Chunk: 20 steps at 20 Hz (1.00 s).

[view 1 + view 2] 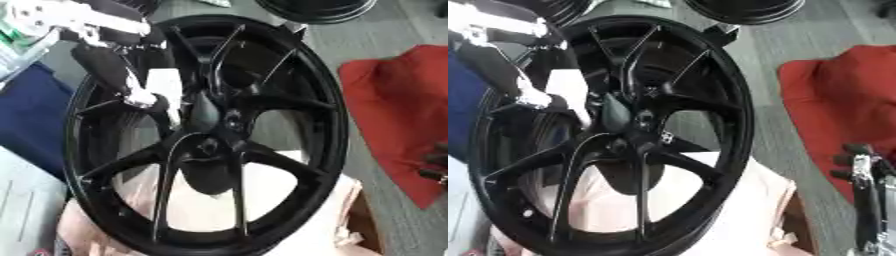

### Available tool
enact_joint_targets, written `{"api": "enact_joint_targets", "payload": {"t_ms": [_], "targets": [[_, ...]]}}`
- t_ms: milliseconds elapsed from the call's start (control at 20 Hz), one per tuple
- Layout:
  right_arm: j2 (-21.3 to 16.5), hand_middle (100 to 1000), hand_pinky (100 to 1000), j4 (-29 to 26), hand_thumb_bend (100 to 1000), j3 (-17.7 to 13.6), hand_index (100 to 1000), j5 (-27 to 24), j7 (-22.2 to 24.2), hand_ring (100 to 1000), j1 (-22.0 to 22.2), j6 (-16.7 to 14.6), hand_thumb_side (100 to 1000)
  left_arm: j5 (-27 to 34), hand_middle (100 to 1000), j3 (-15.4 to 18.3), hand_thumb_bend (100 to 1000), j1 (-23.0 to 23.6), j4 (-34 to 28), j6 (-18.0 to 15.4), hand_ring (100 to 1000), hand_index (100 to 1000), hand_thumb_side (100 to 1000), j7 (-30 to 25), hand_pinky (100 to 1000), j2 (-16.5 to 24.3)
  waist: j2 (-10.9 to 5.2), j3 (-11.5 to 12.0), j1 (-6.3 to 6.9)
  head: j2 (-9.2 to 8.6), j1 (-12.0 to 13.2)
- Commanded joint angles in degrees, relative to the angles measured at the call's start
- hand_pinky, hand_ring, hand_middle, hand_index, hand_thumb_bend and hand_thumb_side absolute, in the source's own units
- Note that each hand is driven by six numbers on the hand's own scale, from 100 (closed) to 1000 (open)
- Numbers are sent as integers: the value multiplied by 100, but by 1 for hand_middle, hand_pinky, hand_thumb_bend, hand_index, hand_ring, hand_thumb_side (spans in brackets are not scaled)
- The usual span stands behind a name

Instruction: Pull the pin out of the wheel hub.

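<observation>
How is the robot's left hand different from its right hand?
The left hand reaches into the wheel at its hub; the right hand sits off to the side over the red cloth, touching nothing. The left hand shows up at the upper left, the right hand at the lower right edge. Both are mostly black.

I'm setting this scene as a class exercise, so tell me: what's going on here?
A humanoid robot is working on a black wheel that stands tilted on pale packing. Its left hand reaches from the upper left over the spokes to the hub. The pin itself cannot be made out. The right hand idles at the lower right, beside a red cloth.
</observation>
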Motion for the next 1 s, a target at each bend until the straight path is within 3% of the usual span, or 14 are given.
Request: {"api": "enact_joint_targets", "payload": {"t_ms": [50, 450, 800, 1000], "targets": [[12, 508, 616, -109, 100, -13, 702, -9, 7, 724, -18, 8, 842, -88, 580, 82, 326, -60, -39, 285, 606, 709, 305, -361, 709, 114, -71, -7, -21, -18, 25], [55, 508, 617, -109, 100, -44, 703, -14, -9, 725, -14, 11, 843, -386, 455, 190, 162, -64, -89, 177, 484, 571, 105, -361, 632, 93, -75, -16, -39, -17, 52], [75, 508, 617, -109, 100, -52, 703, -35, -6, 723, -5, 29, 845, -624, 355, 418, 132, -107, -260, 270, 419, 473, 100, -361, 589, 106, -84, -17, -51, -15, 55], [80, 508, 618, -109, 100, -61, 703, -23, -4, 722, -1, 47, 845, -564, 328, 766, 156, -129, -523, 349, 413, 451, 100, -341, 588, 269, -94, 3, -44, -5, 32]]}}
